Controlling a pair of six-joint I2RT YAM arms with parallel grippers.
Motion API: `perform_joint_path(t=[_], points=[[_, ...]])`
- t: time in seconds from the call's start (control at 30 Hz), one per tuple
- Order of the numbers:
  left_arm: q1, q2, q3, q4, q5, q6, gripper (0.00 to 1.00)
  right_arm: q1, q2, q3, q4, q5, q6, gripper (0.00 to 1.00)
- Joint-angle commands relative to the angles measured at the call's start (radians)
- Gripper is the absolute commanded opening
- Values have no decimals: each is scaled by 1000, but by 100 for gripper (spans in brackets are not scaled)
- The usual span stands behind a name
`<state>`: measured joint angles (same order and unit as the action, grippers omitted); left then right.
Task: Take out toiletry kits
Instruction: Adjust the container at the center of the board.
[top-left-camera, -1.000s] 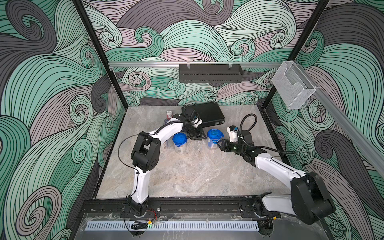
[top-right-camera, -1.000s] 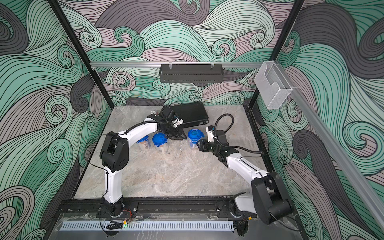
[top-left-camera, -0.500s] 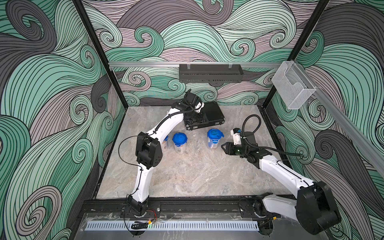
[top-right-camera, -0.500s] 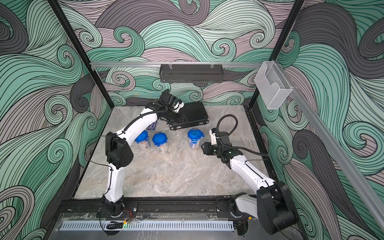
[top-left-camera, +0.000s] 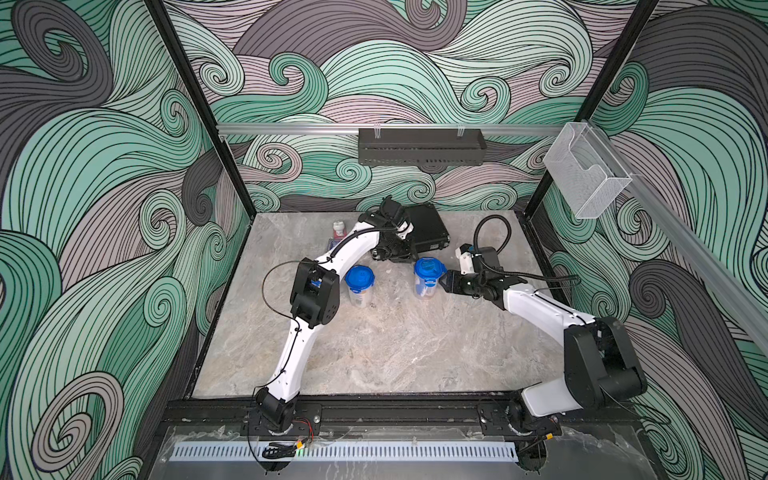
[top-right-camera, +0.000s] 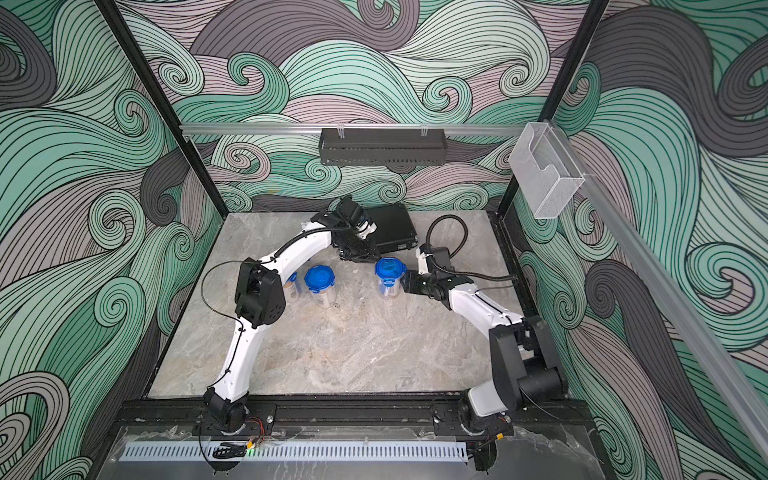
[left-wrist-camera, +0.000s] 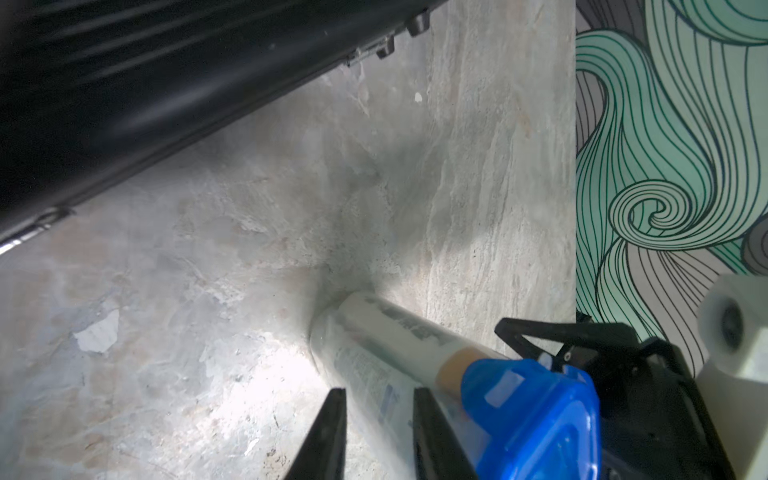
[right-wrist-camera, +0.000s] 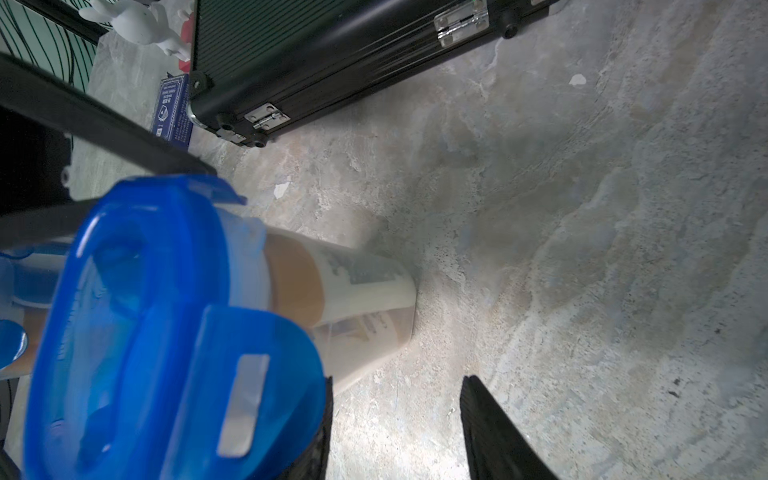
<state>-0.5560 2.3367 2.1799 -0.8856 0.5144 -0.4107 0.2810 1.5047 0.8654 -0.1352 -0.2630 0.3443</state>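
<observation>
"At the back of the grey marbled table (top-left-camera: 395, 353), what lies there?"

"A black ribbed briefcase (top-left-camera: 430, 230), flat and shut. A small dark-blue card box (right-wrist-camera: 172, 112) lies just beside one of its corners."

"And the toiletry kits?"

"Out on the table in front of the case, all upright. The right-hand clear plastic tumbler with a round blue clip-tab lid (top-left-camera: 428, 277) stands just before the briefcase, and a white bottle with a gold cap (right-wrist-camera: 361, 286) shows through its wall. A second clear tumbler with a blue lid (top-left-camera: 360, 286) stands well apart from it, beside the left arm's elbow. A third blue-lidded tumbler (top-right-camera: 293, 289) shows in a top view, mostly hidden behind that arm."

"The left claw?"

"The left gripper (left-wrist-camera: 378, 392) sits between the briefcase's near corner and the right-hand tumbler. Its jaws stand a narrow gap apart and hold nothing."

"The right one?"

"The right gripper (right-wrist-camera: 395, 380) reaches in from the side, right up against that same tumbler in both top views. In its wrist view the two fingers stand apart with bare table in the gap. The blue lid covers one finger, and the tumbler sits beside that finger, not between the two. Whether it touches, I cannot tell."
</observation>
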Motion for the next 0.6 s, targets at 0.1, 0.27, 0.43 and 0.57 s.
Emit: perform_joint_path(t=[0.1, 0.27, 0.43, 0.57], points=[[-37, -127, -131, 25, 24, 2, 29, -20, 61, 85, -20, -61, -19, 52], [-65, -187, -242, 81, 27, -10, 29, -35, 120, 152, -62, -122, -41, 52], [-82, -232, -327, 97, 12, -29, 30, -44, 151, 184, -74, -158, -51, 53], [-93, -263, -394, 126, 19, -39, 31, -57, 170, 198, -84, -182, -55, 54]])
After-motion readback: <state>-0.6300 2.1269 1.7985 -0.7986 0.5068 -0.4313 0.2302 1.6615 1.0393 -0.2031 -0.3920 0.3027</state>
